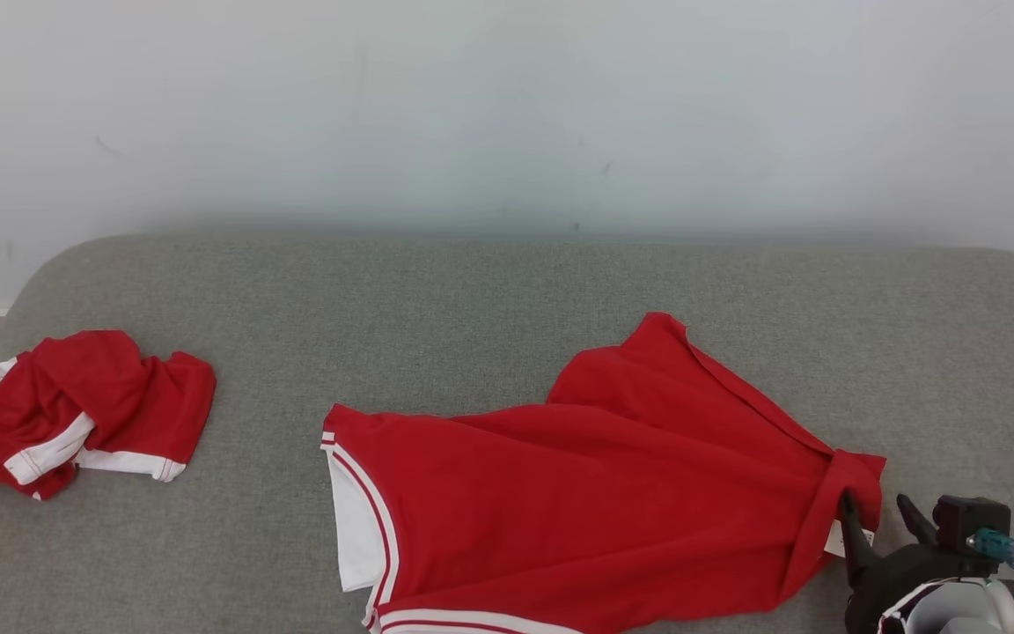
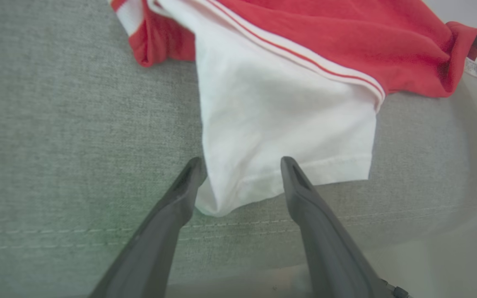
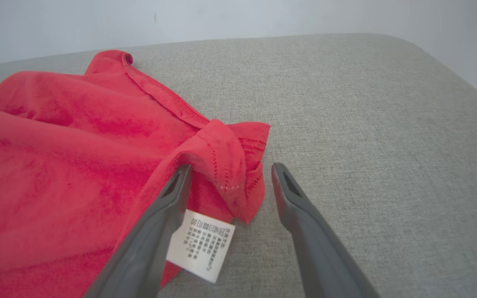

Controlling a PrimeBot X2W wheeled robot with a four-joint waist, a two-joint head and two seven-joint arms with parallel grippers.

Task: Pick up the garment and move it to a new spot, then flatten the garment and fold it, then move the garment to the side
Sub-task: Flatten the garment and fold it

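Two claws, both spread wide, gripping nothing. Big red garment [image 1: 577, 502] lies spread along near edge of grey worktop [image 1: 507, 291], right of middle. Now left claw [image 2: 242, 161] straddles white sleeve [image 2: 280, 124], sleeve tip between fingers at near edge. Over to right claw [image 3: 230, 167]: brackets bunched red corner toward near right corner, care label [image 3: 201, 244] poking out beside one finger. Crumpled red-and-white bundle [image 1: 84, 414] sits by left edge, well apart.

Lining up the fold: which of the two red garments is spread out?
The big red garment at centre-right, with the right gripper at its corner. The small red garment lies bunched at the far left.
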